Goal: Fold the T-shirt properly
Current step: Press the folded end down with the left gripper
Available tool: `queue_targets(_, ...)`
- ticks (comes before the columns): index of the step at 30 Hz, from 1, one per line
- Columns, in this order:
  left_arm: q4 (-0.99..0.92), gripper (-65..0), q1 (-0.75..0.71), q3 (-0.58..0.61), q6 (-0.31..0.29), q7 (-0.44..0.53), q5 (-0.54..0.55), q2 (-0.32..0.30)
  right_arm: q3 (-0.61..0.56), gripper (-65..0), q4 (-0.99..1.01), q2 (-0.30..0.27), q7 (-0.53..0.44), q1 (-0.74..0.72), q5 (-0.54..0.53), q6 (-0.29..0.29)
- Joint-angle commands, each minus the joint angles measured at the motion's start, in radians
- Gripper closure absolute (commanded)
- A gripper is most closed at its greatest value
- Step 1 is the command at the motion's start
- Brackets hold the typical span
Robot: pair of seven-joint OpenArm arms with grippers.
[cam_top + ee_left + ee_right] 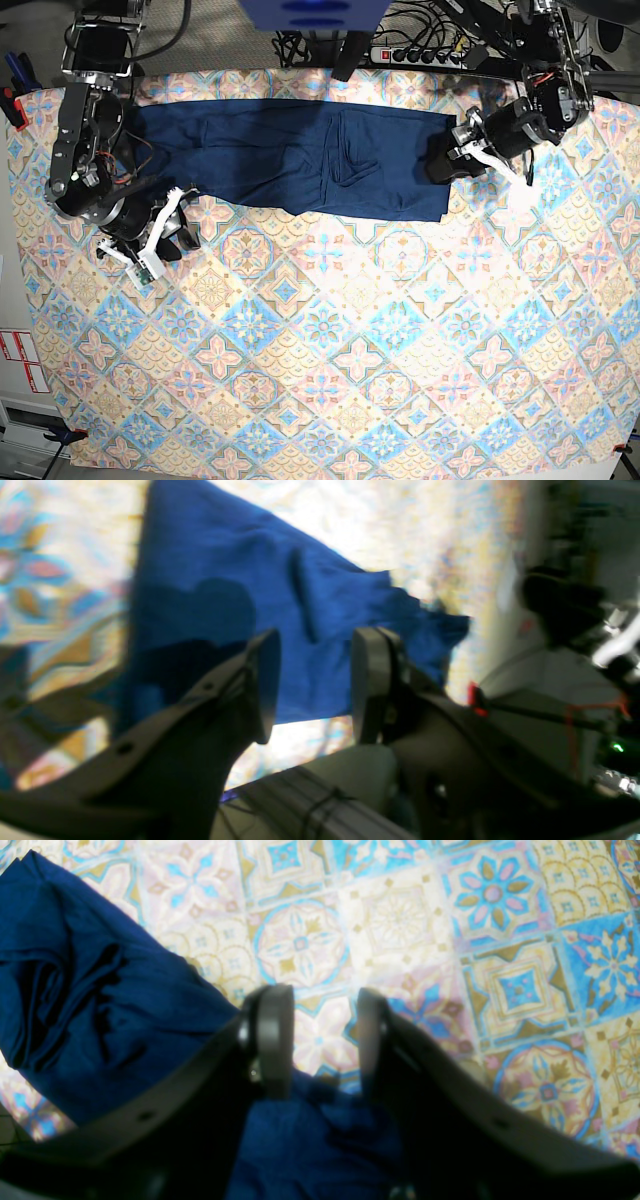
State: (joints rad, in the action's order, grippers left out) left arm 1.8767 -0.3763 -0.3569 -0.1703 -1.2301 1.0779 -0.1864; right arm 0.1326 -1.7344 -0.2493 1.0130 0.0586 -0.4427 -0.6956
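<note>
Both grippers apart-fingered and empty over the folded dark navy-blue knit T-shirt (300, 160).

The left gripper (312, 680) holds its grey pads spread with only cloth seen through the gap, hovering at the shirt's end – the right gripper (322, 1040) likewise gapes over bare patterned tablecloth (450, 940), shirt edge just beneath it. The shirt lies as a long flat band across the table's far side.

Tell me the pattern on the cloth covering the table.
The table cloth has ornate floral tiles in blue, yellow, pink and cream; the base view shows it best.
</note>
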Motion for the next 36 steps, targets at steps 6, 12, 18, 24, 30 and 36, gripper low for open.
queue_targets(6,0.016,-23.8,0.017,0.060,-0.007,0.006,0.026,-0.005,0.000,-20.0,-0.012,-0.011,-0.024,-0.015,-0.014,-0.003)
queue_targets(12,0.014,-23.9,0.027,0.157,-0.008,0.006,0.023,-0.009,0.000,-20.0,-0.012,-0.011,-0.023,-0.015,-0.014,-0.003)
queue_targets(18,0.014,-23.9,0.064,0.220,-0.008,0.005,0.022,-0.009,0.000,-20.0,-0.017,-0.011,-0.023,-0.015,-0.014,-0.003)
queue_targets(24,0.016,-23.8,0.058,0.232,-0.010,0.005,0.028,-0.011,0.000,-20.0,-0.019,-0.011,-0.023,-0.016,-0.014,-0.003)
queue_targets(30,0.016,-24.6,0.058,0.230,-0.010,0.005,0.028,-0.011,0.000,-20.0,-0.019,-0.011,-0.023,-0.016,-0.014,-0.003)
queue_targets(36,0.016,-39.2,0.064,0.230,-0.008,-0.023,0.028,-0.011,0.003,-20.0,-0.019,-0.011,-0.023,-0.015,-0.014,-0.003)
